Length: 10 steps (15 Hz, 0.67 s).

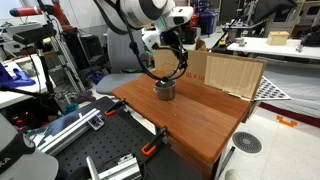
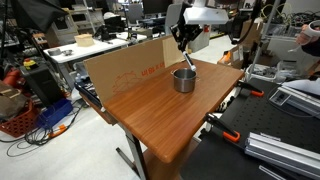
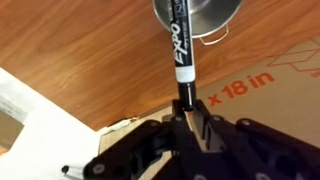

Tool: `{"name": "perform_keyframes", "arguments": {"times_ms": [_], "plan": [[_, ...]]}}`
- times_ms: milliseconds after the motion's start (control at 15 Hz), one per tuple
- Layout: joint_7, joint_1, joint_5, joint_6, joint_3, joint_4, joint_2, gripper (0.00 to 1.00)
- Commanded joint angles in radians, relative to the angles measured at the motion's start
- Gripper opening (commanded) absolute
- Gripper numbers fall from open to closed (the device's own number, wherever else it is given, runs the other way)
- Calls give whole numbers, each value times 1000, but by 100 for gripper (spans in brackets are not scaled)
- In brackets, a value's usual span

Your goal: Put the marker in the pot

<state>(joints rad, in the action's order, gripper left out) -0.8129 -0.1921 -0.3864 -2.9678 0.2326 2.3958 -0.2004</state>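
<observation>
Your tool [image 3: 187, 112] is closed on the marker [image 3: 180, 50], with the jaws gripping its black barrel from both sides at one end. The marker is a slim round stick, glossy black, with a plain white band near its held end and white letters printed on the black. It runs straight out from the tool.

In the wrist view the marker's free end overlaps the pot [image 3: 215, 12], a round grey metal vessel with a bright, reflective rim. You cannot tell from these views whether the tip is inside the rim or just above it.

In both exterior views the tool hangs directly over the pot [image 1: 164, 89] [image 2: 184, 80], which has straight sides and stands upright on the bench [image 1: 200, 120] [image 2: 150, 115].

The bench top is smooth reddish-brown wood with visible grain. A flat brown cardboard sheet [image 1: 235, 75] [image 2: 120, 70] stands on edge along its far side, near the pot but not touching it. It is matt and carries printed lettering.
</observation>
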Motion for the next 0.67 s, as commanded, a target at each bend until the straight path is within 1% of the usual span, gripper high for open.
{"name": "perform_keyframes", "arguments": {"times_ms": [0,267,600], "plan": [[-119,-65,-118,-38,65,1,-15,4],[-257,-130,-254,-47,129,-15,-52,4],[-383,-191,-349,-88,176,-24,-98,4]]}}
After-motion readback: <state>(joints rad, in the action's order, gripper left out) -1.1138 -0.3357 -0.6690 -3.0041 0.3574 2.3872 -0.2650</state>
